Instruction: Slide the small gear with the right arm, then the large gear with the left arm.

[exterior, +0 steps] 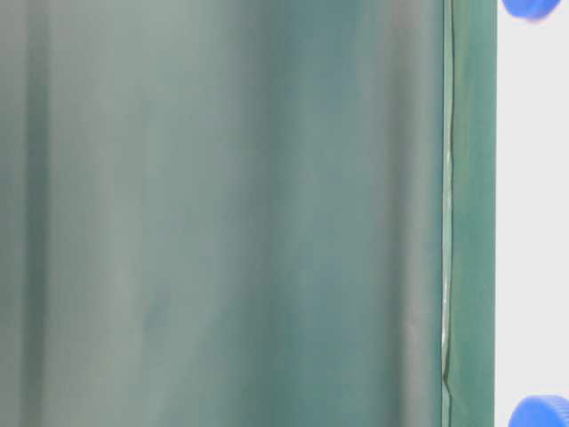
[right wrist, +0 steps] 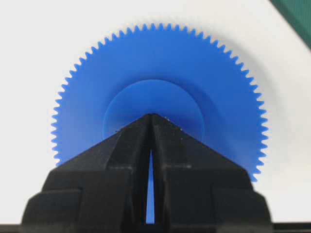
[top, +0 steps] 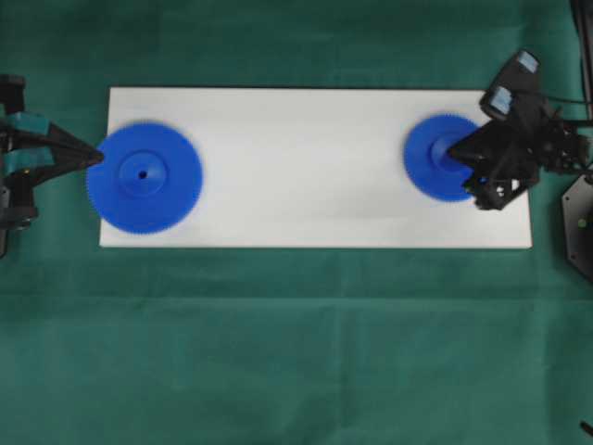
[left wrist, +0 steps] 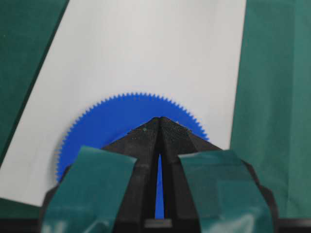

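The large gear [top: 144, 176] lies flat at the left end of the white board [top: 306, 167]. My left gripper [top: 100, 156], with teal tape on its fingers, is shut, its pointed tip at the gear's left rim. From the left wrist, that tip [left wrist: 160, 118] sits over the far part of the large gear [left wrist: 116, 121] and hides its hub. The small gear [top: 426, 162] lies at the board's right end. My right gripper [top: 451, 146] is shut, tip on the gear's middle. In the right wrist view the tip [right wrist: 151, 115] covers the centre of the small gear's [right wrist: 160, 58] raised hub.
Green cloth [top: 296, 343] covers the table around the board. The board's stretch between the two gears is bare white. A black fixture [top: 579, 222] sits off the board at the right edge. The right arm's body [top: 519, 139] overhangs the board's right end.
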Robot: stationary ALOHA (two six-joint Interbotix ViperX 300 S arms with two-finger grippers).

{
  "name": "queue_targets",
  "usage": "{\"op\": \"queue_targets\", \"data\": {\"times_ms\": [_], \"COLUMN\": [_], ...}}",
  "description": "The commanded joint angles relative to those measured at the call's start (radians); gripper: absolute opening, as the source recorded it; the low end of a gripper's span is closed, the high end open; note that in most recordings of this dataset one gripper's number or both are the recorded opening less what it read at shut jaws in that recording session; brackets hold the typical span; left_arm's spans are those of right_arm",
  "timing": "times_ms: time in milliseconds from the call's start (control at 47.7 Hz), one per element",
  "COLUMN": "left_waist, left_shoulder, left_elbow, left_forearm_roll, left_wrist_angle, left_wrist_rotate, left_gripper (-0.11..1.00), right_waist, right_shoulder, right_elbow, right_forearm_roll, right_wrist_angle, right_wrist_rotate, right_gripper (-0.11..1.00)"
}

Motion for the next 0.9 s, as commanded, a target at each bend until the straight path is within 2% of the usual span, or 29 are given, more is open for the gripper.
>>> {"op": "queue_targets", "data": {"times_ms": [0,273,755,881], "left_waist": [-0.002,-0.002,-0.002,-0.002], "left_shoulder": [0.011,0.011,0.011,0.011], "left_elbow": [-0.020,-0.020,-0.018,-0.018], "left_forearm_roll": [-0.002,-0.002,-0.002,-0.002], "left_wrist_angle": [-0.009,-0.008,-0.009,-0.009], "left_wrist_rotate": [-0.002,-0.002,0.000,0.000], "left_gripper": [0.00,0.00,0.00,0.00], "right_waist": [-0.003,-0.003,-0.003,-0.003], "right_shoulder": [-0.026,-0.063,-0.077,-0.106], "right_elbow": [0.075,0.083,0.072,0.058], "right_forearm_roll": [0.003,0.003,0.003,-0.014], "right_wrist_angle": [0.023,0.040,0.069,0.077], "right_wrist_rotate": [0.021,0.048,0.046,0.044], "right_gripper": [0.50,0.50,0.50,0.50]}}
